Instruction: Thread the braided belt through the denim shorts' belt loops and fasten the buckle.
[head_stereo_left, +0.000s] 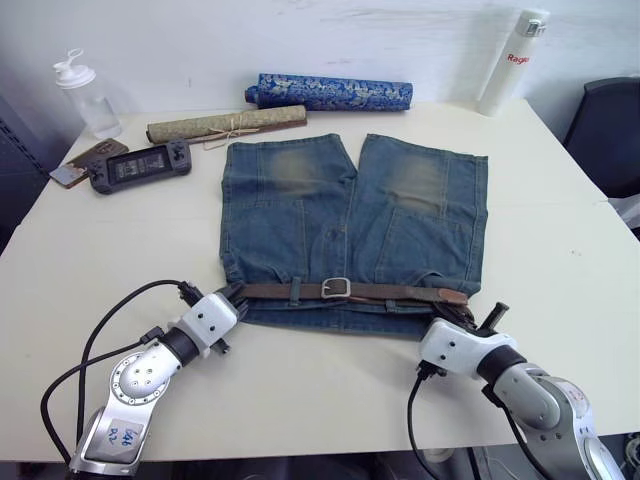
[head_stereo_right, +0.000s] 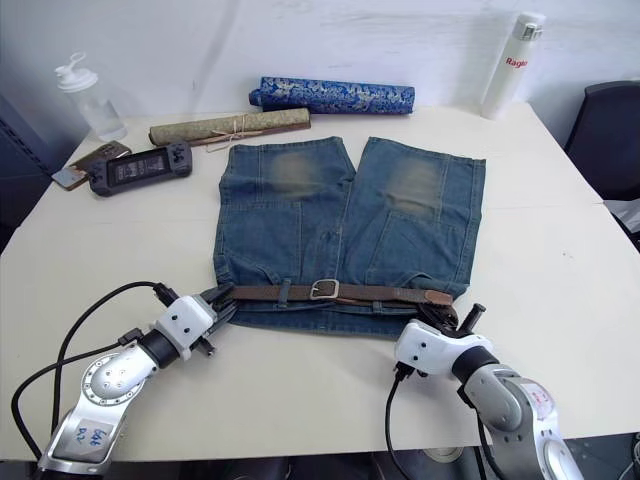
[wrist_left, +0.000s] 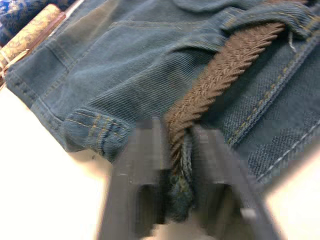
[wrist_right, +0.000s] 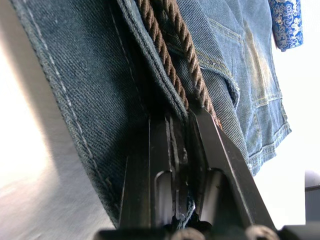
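The denim shorts (head_stereo_left: 340, 220) lie flat on the table, waistband toward me. The braided belt (head_stereo_left: 385, 292) runs along the waistband under a belt loop (head_stereo_left: 295, 292), with its silver buckle (head_stereo_left: 336, 288) at the middle and its tan tip (head_stereo_left: 452, 296) at the right. My left gripper (head_stereo_left: 232, 296) is at the waistband's left corner. In the left wrist view it (wrist_left: 179, 165) is partly open around the belt and the denim edge. At the right corner my right gripper (head_stereo_left: 455, 315) is shut on the waistband fold, and the belt (wrist_right: 175, 55) runs along its fingers (wrist_right: 210, 135).
Behind the shorts lie a blue patterned tube (head_stereo_left: 330, 92) and a tan rolled mat (head_stereo_left: 228, 124). A game console (head_stereo_left: 140, 165) and a clear bottle (head_stereo_left: 88, 95) sit at the back left, a white bottle (head_stereo_left: 512, 62) at the back right. A dark chair (head_stereo_left: 610, 130) stands off the table's right edge.
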